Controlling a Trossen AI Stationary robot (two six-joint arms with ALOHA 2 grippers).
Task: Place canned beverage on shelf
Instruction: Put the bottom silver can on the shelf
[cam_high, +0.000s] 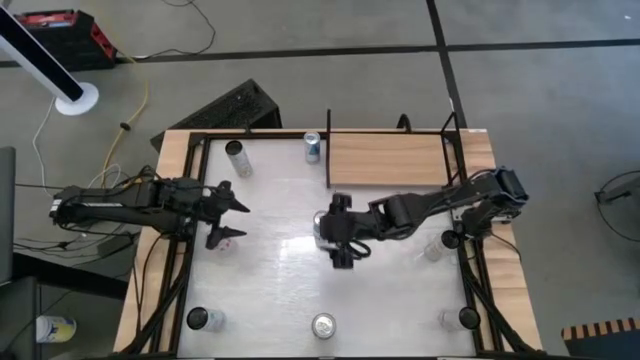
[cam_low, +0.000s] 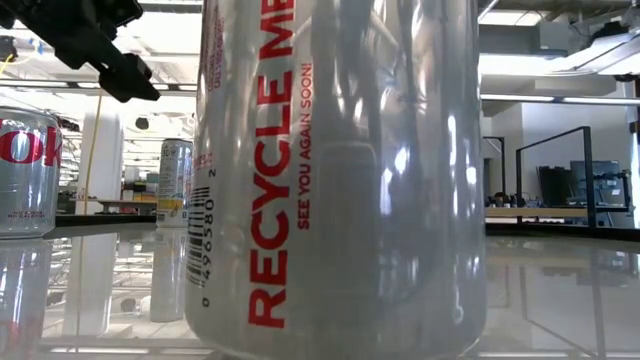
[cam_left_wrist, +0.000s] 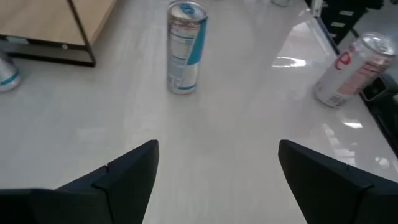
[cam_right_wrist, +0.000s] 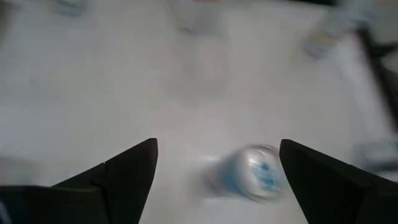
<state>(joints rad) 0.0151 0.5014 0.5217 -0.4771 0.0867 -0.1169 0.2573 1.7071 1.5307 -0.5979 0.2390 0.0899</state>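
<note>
Several drink cans stand upright on the white tabletop. The shelf (cam_high: 385, 158), a light wooden board with black posts, sits at the far right and shows again in the left wrist view as the shelf (cam_left_wrist: 37, 25). My right gripper (cam_high: 340, 235) hangs open over a blue-and-white can (cam_high: 321, 229) at mid-table. In its wrist view that can (cam_right_wrist: 255, 171) shows top-on, low between the open fingers of my right gripper (cam_right_wrist: 217, 180), and the fingers are apart from it. My left gripper (cam_high: 232, 215) is open at the table's left, beside a silver can with red print (cam_high: 229, 240). My left gripper (cam_left_wrist: 217, 180) has nothing between its fingers.
More cans stand at the far edge (cam_high: 238, 158) (cam_high: 312, 147), along the near edge (cam_high: 206, 319) (cam_high: 323, 325) (cam_high: 460, 318), and at the right (cam_high: 432, 250). The near-middle can (cam_low: 340, 180) fills the low view. A black frame (cam_high: 190, 250) edges the table.
</note>
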